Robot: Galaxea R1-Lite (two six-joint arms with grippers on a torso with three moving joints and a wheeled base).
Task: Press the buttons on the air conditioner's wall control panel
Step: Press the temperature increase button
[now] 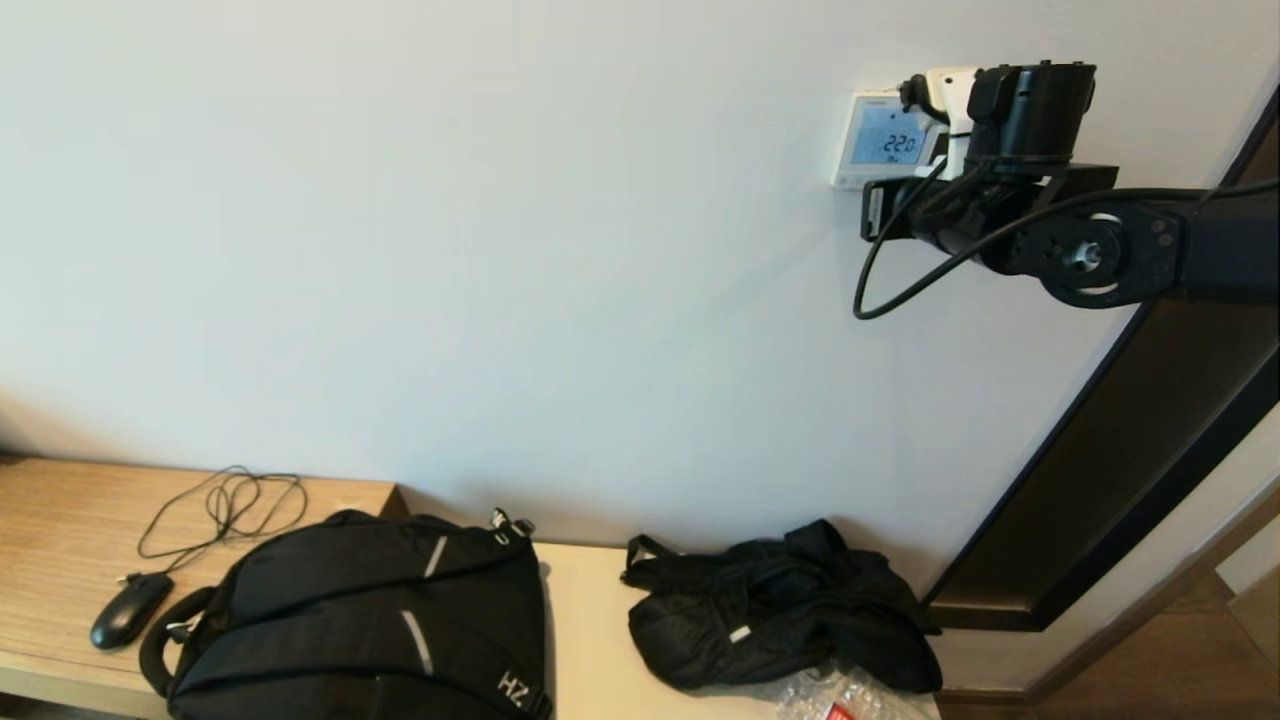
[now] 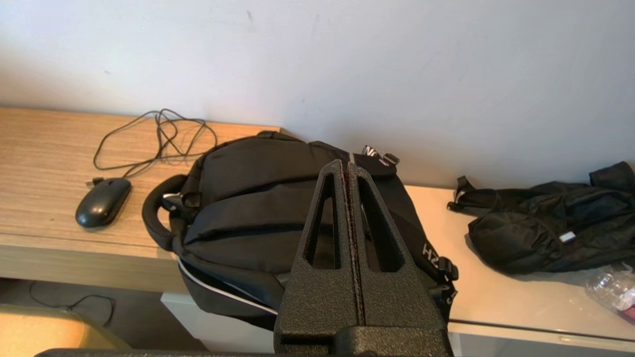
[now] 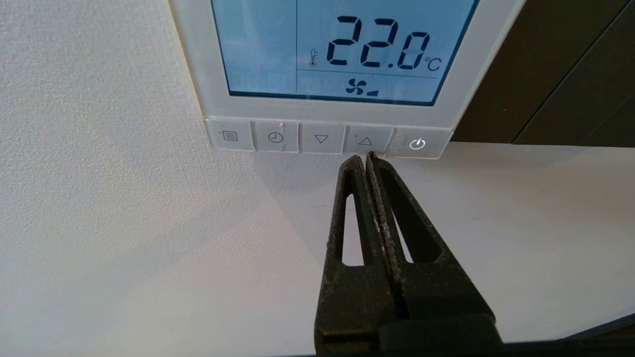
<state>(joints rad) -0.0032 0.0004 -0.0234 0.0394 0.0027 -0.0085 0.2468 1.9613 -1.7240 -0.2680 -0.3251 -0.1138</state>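
White wall (image 1: 500,250) holds panel (image 3: 208,74); right tool (image 3: 364,157), closed, seemingly touches buttons (image 3: 365,141).

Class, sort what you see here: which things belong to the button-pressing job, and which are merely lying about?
Part of the job:
control panel
buttons
right gripper, shut, tips just under the up-arrow button

Lying about:
backpack
computer mouse
black bag
left gripper, shut, parked above the backpack
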